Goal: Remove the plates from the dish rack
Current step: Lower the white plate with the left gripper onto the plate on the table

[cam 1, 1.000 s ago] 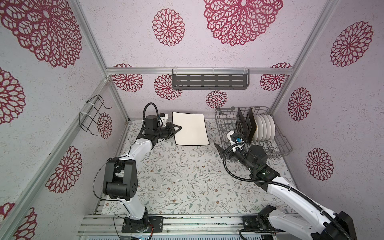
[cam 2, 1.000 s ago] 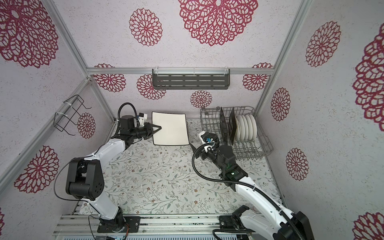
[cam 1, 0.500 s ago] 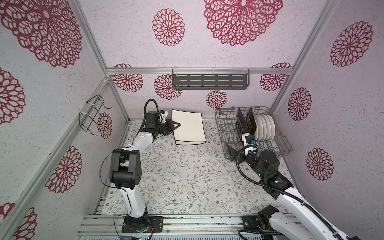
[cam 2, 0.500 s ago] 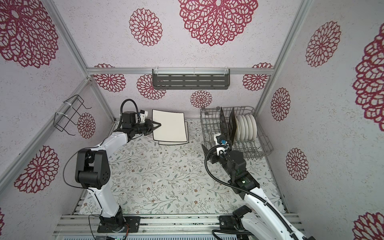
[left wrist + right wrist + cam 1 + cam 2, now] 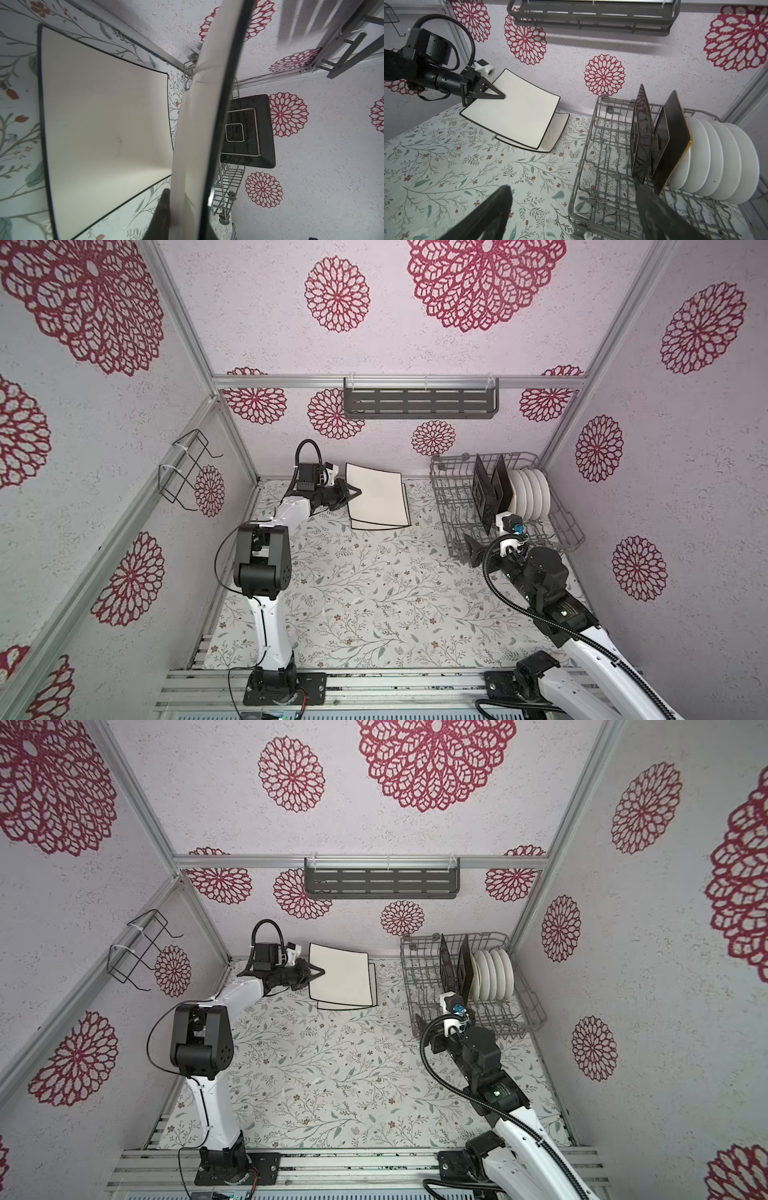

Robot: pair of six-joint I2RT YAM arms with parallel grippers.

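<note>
My left gripper (image 5: 353,491) (image 5: 316,972) (image 5: 185,218) is shut on the edge of a cream rectangular plate (image 5: 376,497) (image 5: 512,104), holding it tilted above a second cream plate (image 5: 405,514) (image 5: 104,124) (image 5: 550,135) that lies flat on the table. The grey wire dish rack (image 5: 449,489) (image 5: 415,977) (image 5: 583,166) holds two upright black square plates (image 5: 484,493) (image 5: 675,135) and several round white plates (image 5: 532,493) (image 5: 716,155). My right gripper (image 5: 484,537) (image 5: 572,187) is open and empty, straddling the rack's near left rim, with one finger (image 5: 654,207) just before the nearer black plate (image 5: 641,124).
A dark slotted shelf (image 5: 419,402) (image 5: 591,16) hangs on the back wall. A small black wire holder (image 5: 183,472) is fixed to the left wall. The floral table cover (image 5: 374,593) stretches between the two arm bases.
The left gripper has lowered and tilted its cream plate towards the back wall, uncovering the plate beneath. The right gripper has swung right, from beside the rack's left side to its near rim.
</note>
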